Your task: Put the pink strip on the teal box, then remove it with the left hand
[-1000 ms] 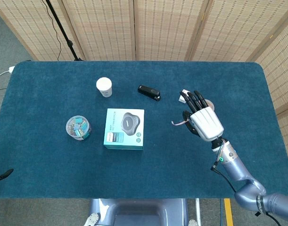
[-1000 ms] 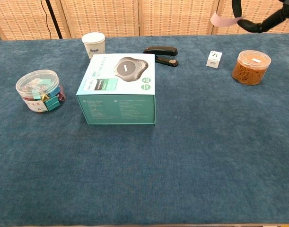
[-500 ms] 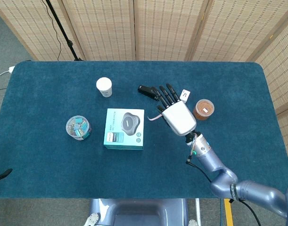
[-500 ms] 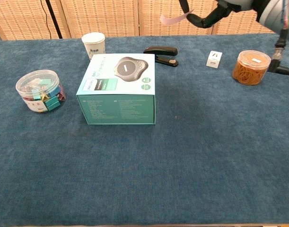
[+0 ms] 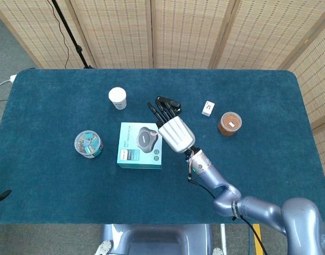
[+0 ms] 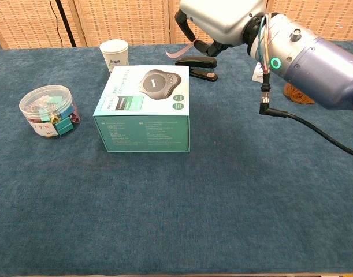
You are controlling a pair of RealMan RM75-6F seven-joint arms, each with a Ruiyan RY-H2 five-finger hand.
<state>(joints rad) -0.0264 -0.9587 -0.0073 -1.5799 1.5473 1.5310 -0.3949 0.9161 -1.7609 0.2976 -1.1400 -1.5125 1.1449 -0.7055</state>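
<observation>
One teal box (image 5: pixel 140 145), one small white box, one pink strip (image 6: pixel 180 50), two jars (image 5: pixel 88 144) (image 5: pixel 228 123), one cup (image 5: pixel 117 98), one stapler (image 6: pixel 198 68)

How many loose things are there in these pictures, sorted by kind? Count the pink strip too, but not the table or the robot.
Boxes: 2 (teal box, small white box)
Clear jars: 2 (clip jar, rubber band jar)
Paper cup: 1
Stapler: 1
Pink strip, held by the right robot hand: 1
Total: 7

Dark blue carpeted desk (image 6: pixel 164 219); teal cardboard box (image 6: pixel 144 109) with grey oval print; pale pink paper strip (image 6: pixel 177 51); black stapler (image 6: pixel 200 62); white paper cup (image 6: pixel 114 55).
</observation>
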